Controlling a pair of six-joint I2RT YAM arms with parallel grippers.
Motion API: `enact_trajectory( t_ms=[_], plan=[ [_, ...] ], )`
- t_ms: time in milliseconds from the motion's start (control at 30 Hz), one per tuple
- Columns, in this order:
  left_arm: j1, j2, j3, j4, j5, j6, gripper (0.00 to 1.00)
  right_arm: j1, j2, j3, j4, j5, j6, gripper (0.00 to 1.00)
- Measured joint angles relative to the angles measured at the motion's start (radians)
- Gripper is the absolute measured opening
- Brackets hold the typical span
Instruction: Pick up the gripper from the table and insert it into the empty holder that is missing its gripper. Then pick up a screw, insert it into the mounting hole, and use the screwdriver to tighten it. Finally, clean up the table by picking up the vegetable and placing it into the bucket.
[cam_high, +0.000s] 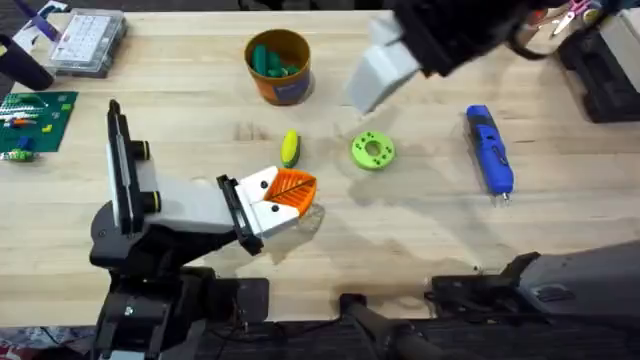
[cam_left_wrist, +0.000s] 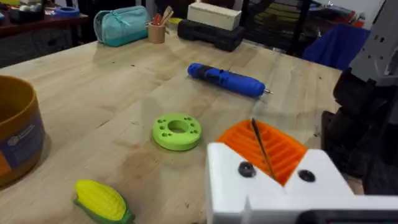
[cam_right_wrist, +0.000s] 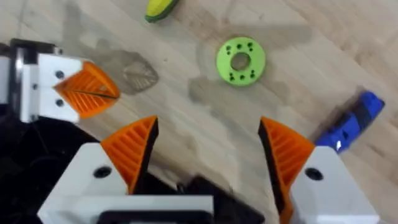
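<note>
While the left gripper is held well above the table near its middle, its two orange ribbed tips are pressed together with nothing between them; the left wrist view shows just a thin dark seam where they meet. The right gripper hangs above the table with its fingers spread wide and empty, looking down on bare wood.

The vegetable, yellow with a green end, lies on the table just beyond the left gripper's tips, between them and the bucket. The bucket stands upright farther back, near the far edge, with some green items inside. A flat lime-green ring disc lies beside the vegetable, on its right and apart from it.

The screwdriver lies flat on the right half of the table, well apart from the disc, its thin metal bit pointing toward the front edge. Neither gripper touches it.

A clear compartment box sits at the far left corner, and a green board lies at the left edge.
</note>
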Motion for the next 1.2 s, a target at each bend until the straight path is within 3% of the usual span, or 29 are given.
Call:
enact_trajectory(
  t_ms=[133, 333, 467, 567, 700, 867, 1033, 1200],
  plan=[
    [0.000, 0.000, 0.000, 0.000, 0.000, 0.000, 0.017, -0.044, -0.131, -0.148, 0.006, 0.014, 0.010, 0.976],
    [0.000, 0.000, 0.000, 0.000, 0.000, 0.000, 0.017, -0.148, -0.435, -0.496, 0.131, 0.021, 0.016, 0.976],
    [0.000, 0.000, 0.000, 0.000, 0.000, 0.000, 0.017, -0.273, -0.617, -0.716, 0.255, 0.026, 0.018, 0.976],
    [0.000, 0.000, 0.000, 0.000, 0.001, 0.000, 0.017, -0.398, -0.682, -0.835, 0.318, 0.029, 0.019, 0.976],
    [0.000, 0.000, 0.000, 0.000, 0.000, 0.000, 0.017, -0.577, -0.674, -0.942, 0.412, 0.025, 0.003, 0.976],
    [0.000, 0.000, 0.000, 0.000, 0.001, 0.000, 0.017, -0.758, -0.571, -0.973, 0.535, -0.055, -0.089, 0.976],
    [0.000, 0.000, 0.000, 0.000, 0.001, 0.000, 0.017, -0.864, -0.444, -0.973, 0.643, -0.103, -0.190, 0.976],
    [0.000, 0.000, 0.000, 0.000, 0.000, 0.000, 0.017, -0.913, -0.311, -0.974, 0.737, -0.116, -0.245, 0.976]
  ],
)
